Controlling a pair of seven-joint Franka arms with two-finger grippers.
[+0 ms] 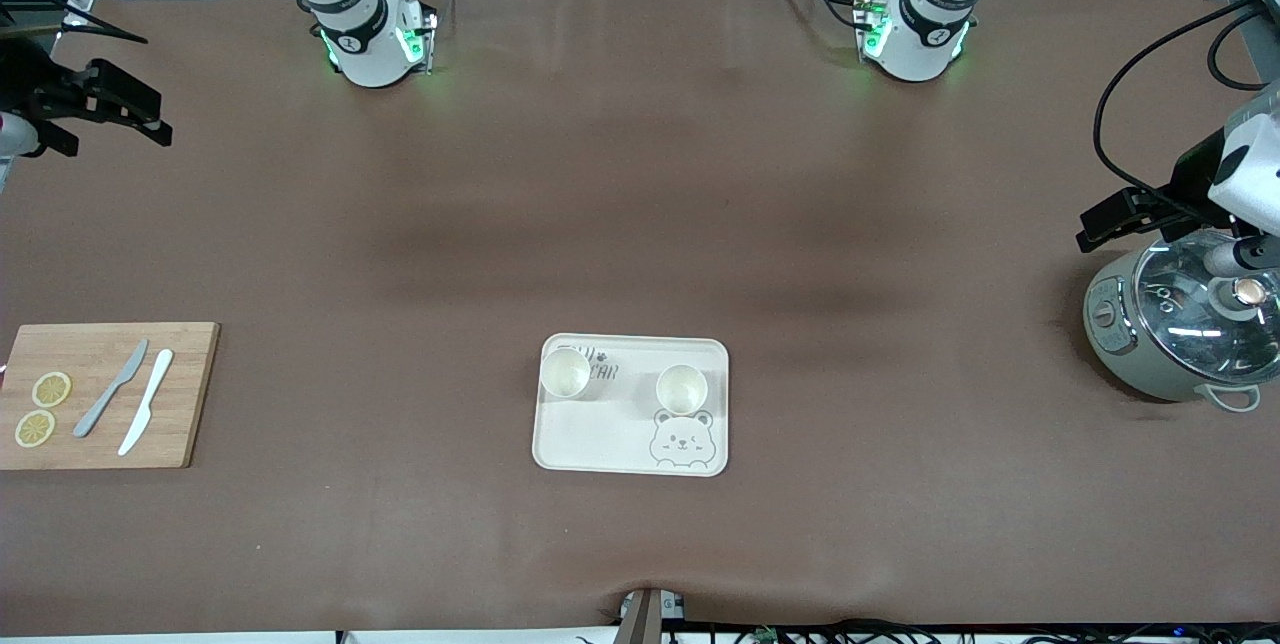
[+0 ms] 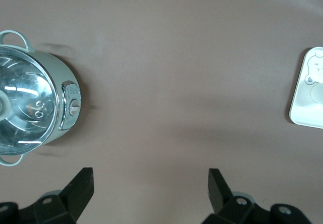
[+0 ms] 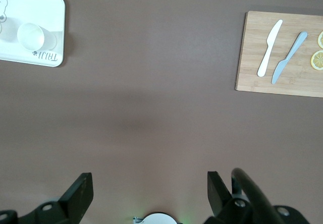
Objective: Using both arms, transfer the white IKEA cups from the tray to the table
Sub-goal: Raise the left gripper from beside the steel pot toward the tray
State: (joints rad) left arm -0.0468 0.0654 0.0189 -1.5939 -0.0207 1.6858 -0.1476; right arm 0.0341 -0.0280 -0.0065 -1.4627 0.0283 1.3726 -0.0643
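Both of my grippers hang empty with fingers spread wide: my left gripper [image 2: 150, 186] is up over the bare table [image 1: 640, 224] beside the rice cooker [image 1: 1180, 324], and my right gripper [image 3: 146, 188] is high over the mat at the right arm's end, well apart from the cutting board [image 1: 100, 394]. Neither has touched a cup yet. Two white IKEA cups [image 1: 565, 372] stand upright on the tray [image 1: 600, 444], one on the lettering, the other [image 1: 682, 388] just above the bear face. I judge each arm should take the cup on its own side (so the arms never cross), come straight down over the rim, close gently on the tapered wall, and lift clear before moving off the tray.
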